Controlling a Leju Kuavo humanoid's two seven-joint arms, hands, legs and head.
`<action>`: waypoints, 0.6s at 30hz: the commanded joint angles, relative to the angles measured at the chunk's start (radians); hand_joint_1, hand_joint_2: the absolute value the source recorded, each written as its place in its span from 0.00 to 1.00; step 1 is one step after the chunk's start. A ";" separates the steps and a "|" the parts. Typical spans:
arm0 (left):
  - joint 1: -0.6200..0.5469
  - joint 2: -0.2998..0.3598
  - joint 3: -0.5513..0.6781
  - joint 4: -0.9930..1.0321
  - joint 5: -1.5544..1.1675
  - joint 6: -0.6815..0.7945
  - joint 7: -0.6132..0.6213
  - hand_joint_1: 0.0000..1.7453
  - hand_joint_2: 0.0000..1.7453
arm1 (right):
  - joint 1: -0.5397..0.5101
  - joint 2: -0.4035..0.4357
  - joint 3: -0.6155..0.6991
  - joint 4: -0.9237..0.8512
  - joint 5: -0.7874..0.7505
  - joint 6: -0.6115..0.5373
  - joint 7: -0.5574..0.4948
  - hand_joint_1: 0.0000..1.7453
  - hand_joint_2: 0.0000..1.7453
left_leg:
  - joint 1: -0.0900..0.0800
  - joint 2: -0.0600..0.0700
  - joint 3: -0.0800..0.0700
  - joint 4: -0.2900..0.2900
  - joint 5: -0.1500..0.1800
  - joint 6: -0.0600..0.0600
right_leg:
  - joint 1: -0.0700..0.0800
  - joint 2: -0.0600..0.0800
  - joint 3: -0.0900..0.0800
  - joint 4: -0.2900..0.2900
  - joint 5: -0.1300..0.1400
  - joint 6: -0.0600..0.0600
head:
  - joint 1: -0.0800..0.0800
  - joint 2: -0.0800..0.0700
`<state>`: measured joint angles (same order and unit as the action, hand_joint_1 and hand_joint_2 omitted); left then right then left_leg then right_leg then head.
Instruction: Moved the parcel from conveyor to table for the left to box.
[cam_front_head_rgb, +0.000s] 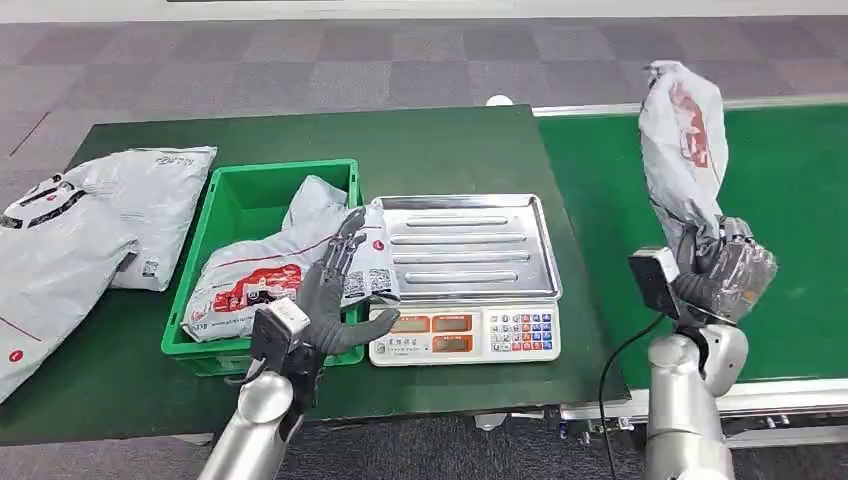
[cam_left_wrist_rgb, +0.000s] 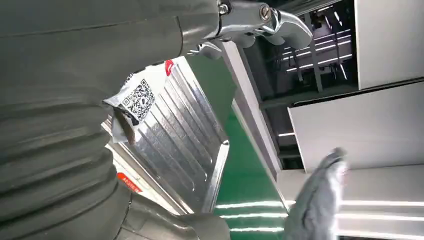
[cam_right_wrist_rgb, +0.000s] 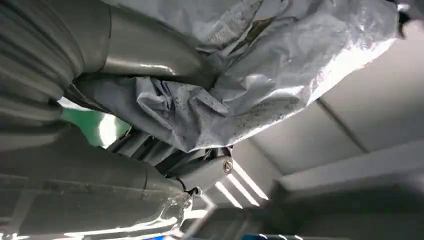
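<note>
The right hand (cam_front_head_rgb: 722, 272) has its fingers (cam_right_wrist_rgb: 150, 60) closed around the lower end of a grey parcel (cam_front_head_rgb: 683, 140), holding it upright in the air above the green conveyor (cam_front_head_rgb: 790, 200). The left hand (cam_front_head_rgb: 325, 300) hovers with its fingers spread and empty over the near edge of the green box (cam_front_head_rgb: 225, 205), which holds another parcel (cam_front_head_rgb: 290, 260). Between box and conveyor, a scale (cam_front_head_rgb: 465, 270) with a metal tray stands on the dark green surface (cam_front_head_rgb: 440, 145), and more parcels (cam_front_head_rgb: 90, 220) lie left of the box.
</note>
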<state>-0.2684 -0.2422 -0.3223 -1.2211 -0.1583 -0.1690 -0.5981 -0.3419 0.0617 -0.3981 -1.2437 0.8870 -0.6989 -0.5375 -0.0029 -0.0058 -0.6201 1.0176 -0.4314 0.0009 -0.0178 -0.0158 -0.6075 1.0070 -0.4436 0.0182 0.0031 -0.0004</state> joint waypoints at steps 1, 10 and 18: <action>-0.062 0.038 -0.020 0.099 -0.050 0.065 -0.032 0.00 1.00 | 0.157 -0.012 0.344 -0.291 -0.025 0.139 0.003 1.00 1.00 | 0.001 0.003 0.004 -0.002 -0.001 -0.001 | 0.001 0.004 0.004 -0.002 0.000 -0.002 | 0.000 0.000; -0.078 0.037 -0.016 0.118 -0.079 0.098 -0.043 0.00 1.00 | 0.176 -0.081 0.467 -0.202 -0.073 0.391 0.100 1.00 1.00 | 0.000 0.001 0.002 -0.001 -0.001 -0.001 | 0.000 0.001 0.002 -0.001 0.000 -0.001 | 0.000 0.000; -0.107 0.046 0.006 0.163 -0.055 0.089 -0.074 0.00 1.00 | 0.134 -0.123 0.581 -0.064 -0.064 0.620 0.102 1.00 1.00 | 0.001 0.004 0.004 -0.002 -0.001 -0.001 | 0.001 0.004 0.004 -0.003 0.001 -0.001 | 0.000 0.000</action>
<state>-0.3079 -0.2384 -0.3227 -1.1643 -0.2194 -0.0744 -0.6596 -0.1552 0.0084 0.0330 -1.4745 0.8278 -0.1464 -0.4307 -0.0030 -0.0047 -0.6201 1.0177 -0.4316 0.0008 -0.0179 -0.0150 -0.6077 1.0069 -0.4434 0.0182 0.0031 -0.0004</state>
